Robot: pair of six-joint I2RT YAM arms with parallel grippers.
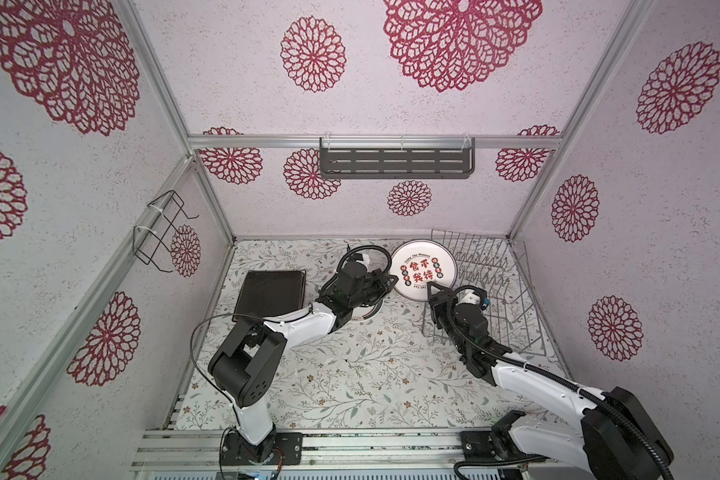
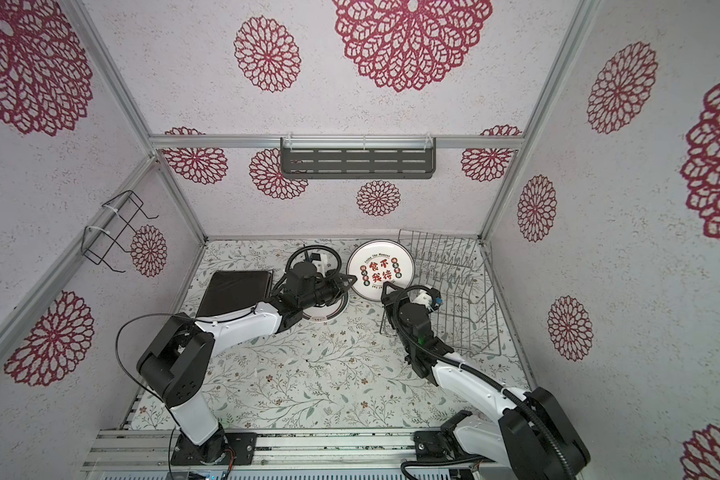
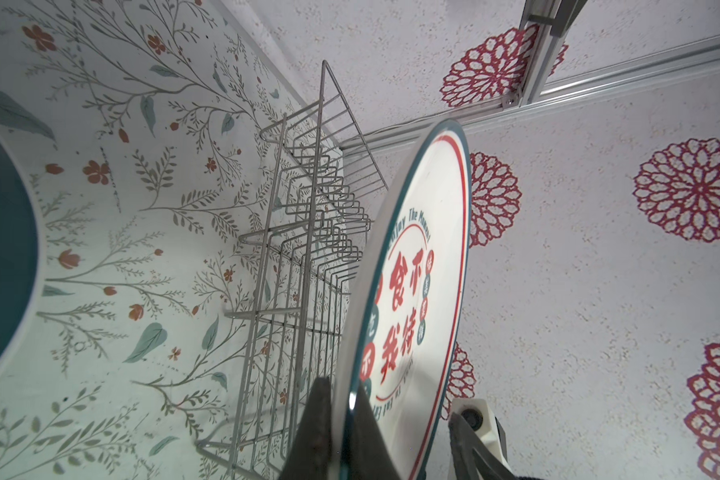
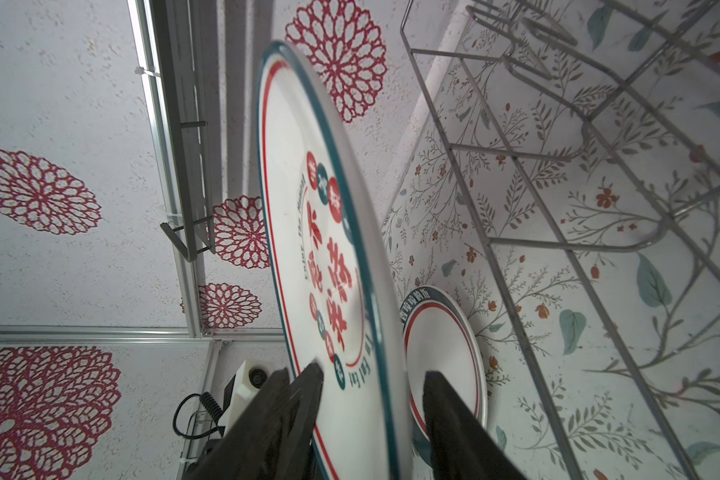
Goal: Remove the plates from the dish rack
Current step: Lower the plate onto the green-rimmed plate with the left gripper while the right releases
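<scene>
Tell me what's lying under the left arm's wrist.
A round plate, white with teal and red rim bands, lies flat on the table. In both top views the left arm covers all but its near edge; in the right wrist view the held plate hides part.

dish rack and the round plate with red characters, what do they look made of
The dish rack looks like metal wire, silvery with a dull shine; thin rods joined in a grid.
The round plate is probably glazed ceramic, possibly melamine; glossy white face, printed red characters, teal rim.
</scene>
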